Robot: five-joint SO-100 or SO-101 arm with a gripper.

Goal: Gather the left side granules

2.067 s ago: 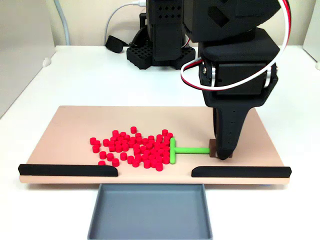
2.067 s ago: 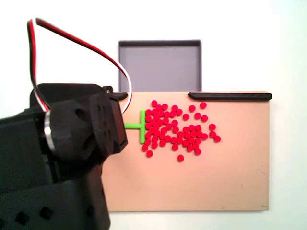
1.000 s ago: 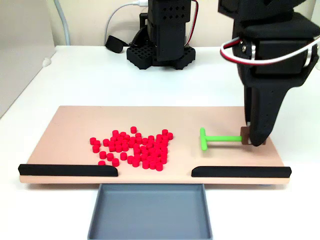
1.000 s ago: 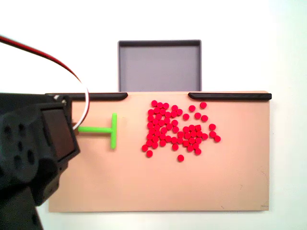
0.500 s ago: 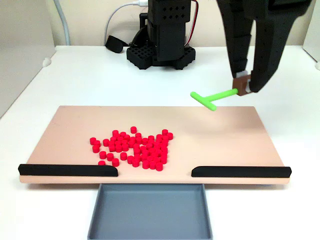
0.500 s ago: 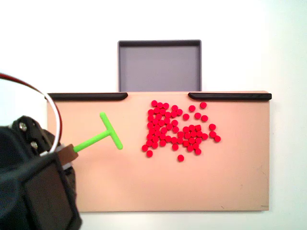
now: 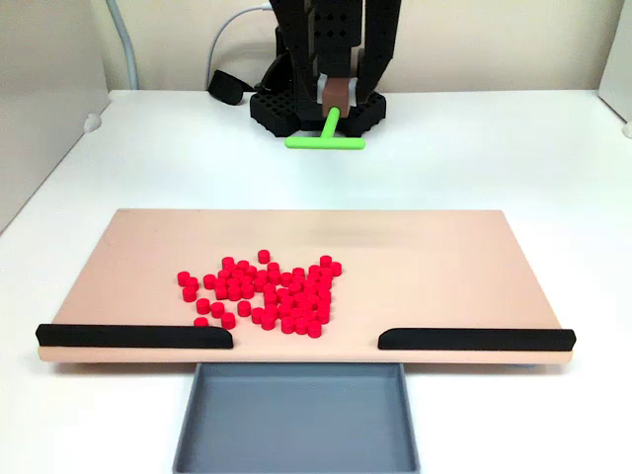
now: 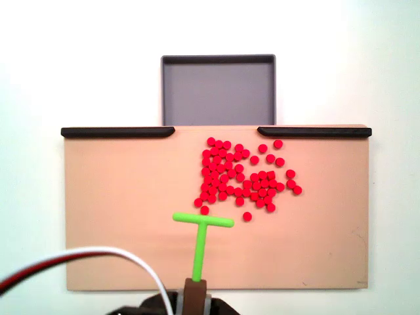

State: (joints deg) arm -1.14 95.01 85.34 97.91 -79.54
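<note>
**Visitor:** Why are you holding that green thing up by your base?

**Me:** My gripper [image 7: 337, 99] is closed on the brown block at the end of the green T-shaped tool [image 7: 326, 136]. The stem runs into my fingers and the crossbar hangs at the far end, facing the board. I judge that the sweep is over and I am drawing back to rest: bar lifted clear of the board.

**Visitor:** And the pile?

**Me:** The red granules [image 7: 264, 292] lie in one loose cluster on the tan board [image 7: 444, 267], left of centre in the front view, near the black rail [image 7: 135, 336] on that side. The gap between the two rails opens onto the grey tray [image 7: 296, 420], which has nothing in it. So I judge the gathering is done, though nothing has gone through the gap.

**Visitor:** Do your two cameras agree?

**Me:** They fill each other in. The front view shows the bar hanging well back from the board, over the white table [image 7: 513, 148], with my base behind it. From above, the tool [image 8: 201, 233] seems to lie on the board just beside the granules [image 8: 244, 176]; height is lost there. That view does show the pile's outline, with a few strays at its edge.
</note>
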